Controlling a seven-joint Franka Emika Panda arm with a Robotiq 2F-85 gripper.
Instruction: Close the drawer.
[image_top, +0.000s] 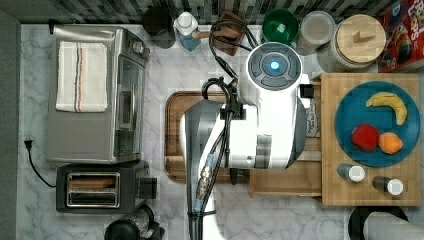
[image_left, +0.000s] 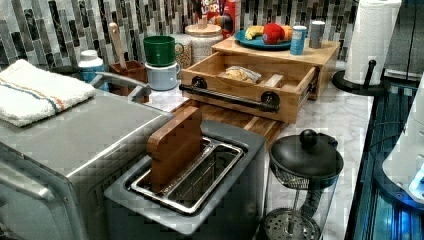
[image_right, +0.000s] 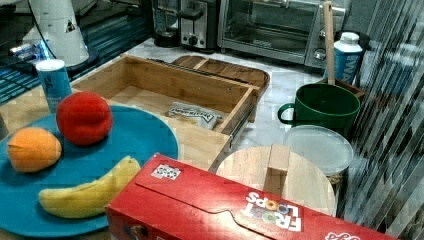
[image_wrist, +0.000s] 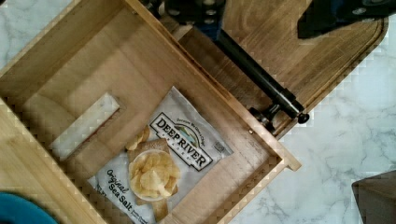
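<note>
The light bamboo drawer (image_wrist: 107, 70) stands pulled out from under the bamboo board, over the dark walnut tray (image_wrist: 317, 60). Inside lie a chip bag (image_wrist: 159, 158) and a small wooden strip (image_wrist: 84, 125). A black bar handle (image_wrist: 257, 74) runs along the drawer's front. My gripper (image_wrist: 268, 11) hovers above the handle end of the drawer, open, with dark fingers (image_wrist: 345, 14) wide apart and nothing between them. The drawer (image_left: 245, 82) and its handle (image_left: 227, 97) face the left view's front. In the top view my arm covers most of the drawer (image_top: 285, 180).
A toaster oven (image_top: 95, 95) and toaster (image_top: 100, 189) line the top view's left. The bamboo top board (image_top: 370, 190) carries a blue plate (image_top: 350, 115) with fruit and two shakers. A French press (image_left: 300, 185), green mug (image_left: 160, 50) and paper towel roll (image_left: 370, 40) stand around.
</note>
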